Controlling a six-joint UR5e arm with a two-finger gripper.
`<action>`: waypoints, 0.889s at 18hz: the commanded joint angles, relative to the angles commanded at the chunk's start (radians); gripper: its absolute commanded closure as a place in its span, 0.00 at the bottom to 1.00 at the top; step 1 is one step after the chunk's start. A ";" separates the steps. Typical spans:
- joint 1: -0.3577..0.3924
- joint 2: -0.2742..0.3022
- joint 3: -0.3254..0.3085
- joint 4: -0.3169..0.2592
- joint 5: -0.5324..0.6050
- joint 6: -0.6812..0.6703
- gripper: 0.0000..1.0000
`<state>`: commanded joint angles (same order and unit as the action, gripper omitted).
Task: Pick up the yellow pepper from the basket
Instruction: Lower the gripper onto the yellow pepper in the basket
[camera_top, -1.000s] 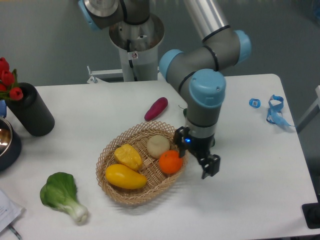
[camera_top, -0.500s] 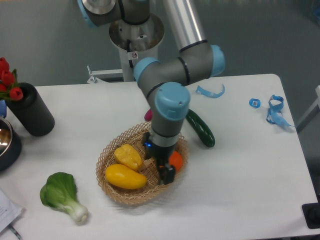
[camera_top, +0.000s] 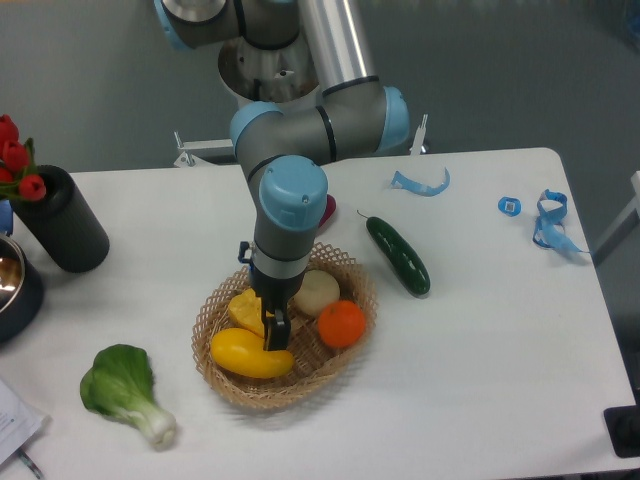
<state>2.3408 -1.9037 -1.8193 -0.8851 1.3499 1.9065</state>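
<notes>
No writing is legible; the pincer, open, hangs above the yellow pepper in the basket.

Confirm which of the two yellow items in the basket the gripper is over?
The yellow pepper, the small ribbed one at the basket's left. The gripper hangs over it; the longer smooth yellow fruit lies in front.

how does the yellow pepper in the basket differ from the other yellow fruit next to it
The yellow pepper is short, blocky and ribbed; the mango-shaped fruit is longer and smooth. The pepper is partly hidden behind the gripper; the mango-shaped fruit lies nearer the front rim. Both are bright yellow, inside the basket.
</notes>
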 joint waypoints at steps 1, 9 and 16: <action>-0.002 -0.003 0.000 0.000 0.000 0.017 0.00; 0.009 -0.026 -0.015 0.002 0.000 0.138 0.00; 0.003 -0.034 -0.061 0.006 -0.005 0.141 0.00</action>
<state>2.3439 -1.9374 -1.8806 -0.8790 1.3453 2.0479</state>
